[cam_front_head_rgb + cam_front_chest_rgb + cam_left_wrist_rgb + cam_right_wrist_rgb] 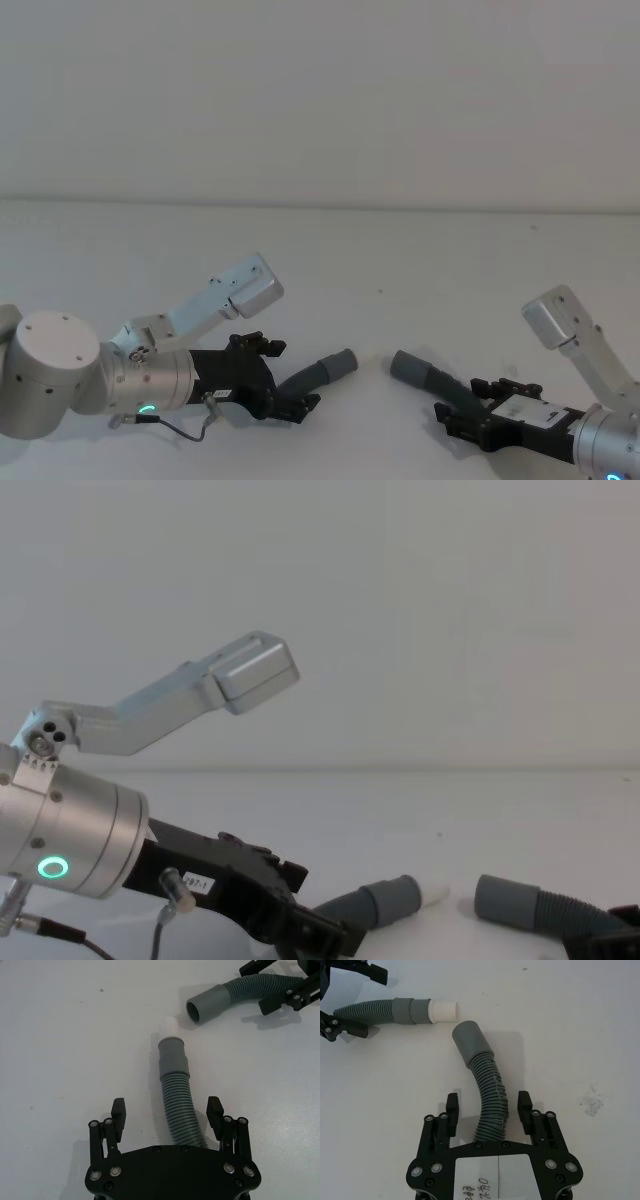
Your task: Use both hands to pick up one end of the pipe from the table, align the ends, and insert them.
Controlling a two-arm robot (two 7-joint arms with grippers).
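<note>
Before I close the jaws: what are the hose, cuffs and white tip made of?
Hose: dark grey flexible plastic, probably; ribbed, matte, lies curved. Cuffs: smooth grey, plastic or rubber, can't tell. White tip: smooth, likely rigid plastic. Left gripper and right gripper straddle it, open.

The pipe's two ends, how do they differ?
The white-tipped end carries a narrower white tip; the socket end is a plain open grey mouth. The white-tipped end lies before the open left gripper, the socket end before the open right gripper. Both are smooth grey cuffs, apart and not yet joined.
</note>
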